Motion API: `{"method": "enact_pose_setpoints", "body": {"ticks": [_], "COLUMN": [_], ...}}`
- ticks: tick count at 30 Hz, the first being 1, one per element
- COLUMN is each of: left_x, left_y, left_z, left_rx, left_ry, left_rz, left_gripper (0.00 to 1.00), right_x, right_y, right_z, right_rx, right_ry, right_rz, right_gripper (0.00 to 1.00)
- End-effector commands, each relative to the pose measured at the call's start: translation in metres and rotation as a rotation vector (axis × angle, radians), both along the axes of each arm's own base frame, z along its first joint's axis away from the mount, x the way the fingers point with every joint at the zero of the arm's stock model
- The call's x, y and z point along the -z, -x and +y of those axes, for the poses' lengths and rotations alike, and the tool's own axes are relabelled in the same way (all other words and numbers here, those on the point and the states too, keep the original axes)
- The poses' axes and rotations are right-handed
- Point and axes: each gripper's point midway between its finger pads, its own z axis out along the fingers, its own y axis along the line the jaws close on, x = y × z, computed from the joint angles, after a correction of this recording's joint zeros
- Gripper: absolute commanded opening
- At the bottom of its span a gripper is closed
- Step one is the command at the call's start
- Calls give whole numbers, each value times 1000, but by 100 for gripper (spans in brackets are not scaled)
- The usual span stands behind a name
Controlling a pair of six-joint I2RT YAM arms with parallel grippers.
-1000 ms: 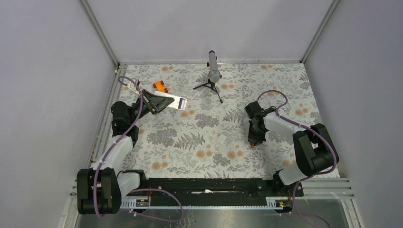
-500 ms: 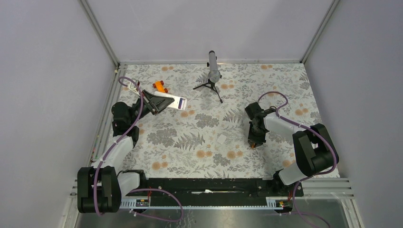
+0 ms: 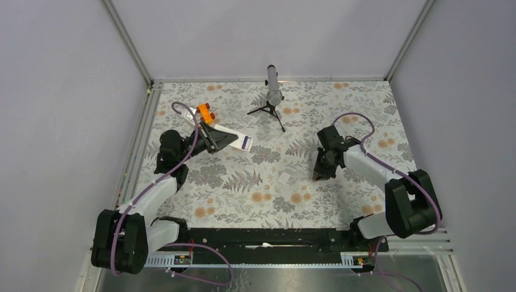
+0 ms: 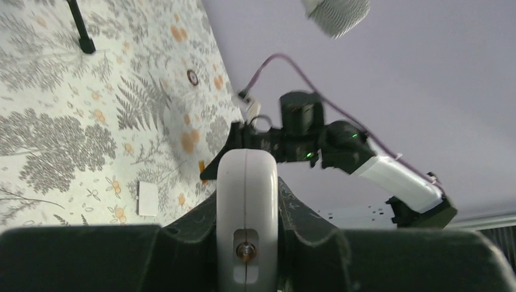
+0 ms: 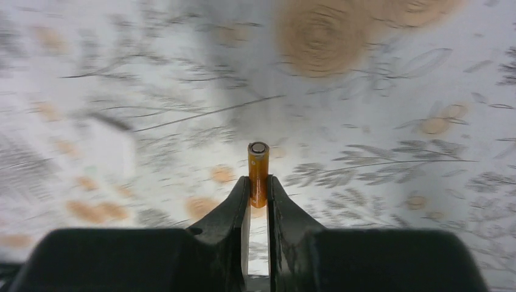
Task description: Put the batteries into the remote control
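My left gripper (image 3: pixel 214 135) is shut on the white remote control (image 3: pixel 234 139), holding it above the table at the left with its dark window end pointing toward the centre. In the left wrist view the remote control (image 4: pixel 246 182) stands edge-on, clamped between the two black jaws of the gripper (image 4: pixel 246 210). My right gripper (image 5: pixel 258 190) is shut on a slender orange battery (image 5: pixel 258 169), whose metal end sticks out past the fingertips. In the top view this gripper (image 3: pixel 317 174) hangs right of centre, tilted down toward the cloth.
A small flat white square cover (image 3: pixel 283 178) lies on the floral cloth just left of the right gripper. A chunky orange toy piece (image 3: pixel 205 111) sits behind the left gripper. A microphone on a tripod (image 3: pixel 273 91) stands at the back centre. Grey walls enclose the table.
The left arm has carried the remote rightward, toward the middle. The right gripper has closed on the orange battery and shifted slightly left and back with it.
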Motion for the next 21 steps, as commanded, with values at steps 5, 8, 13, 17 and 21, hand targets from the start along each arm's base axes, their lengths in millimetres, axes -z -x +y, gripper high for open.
{"method": "enact_pose_setpoints", "body": {"ticks": [5,8,13,17,21], "left_x": [7,16,35,44,49], "left_y": [-15,-15,-20,-22,-23], "left_z": [-38,-52,-68,-80,-86], "left_rx": [11,44,60,89,103], "left_ry": [-60,-74,-83,-85,-88], "left_rz": [-43,-5,98,151,184], "left_gripper": [0,0,0,0,0], "right_x": [-120,-152,-187,-192,-193], "right_y": [-65,-73,-70,-63,-59], "right_z": [95,120,160,180,194], "right_rx": [72,108,72,60,27], "right_ry": [-549,-726,-847,-863,-871], "right_rz": [-241,-257,-251,-221,-199], "right_gripper": [10,10,11,12,13]}}
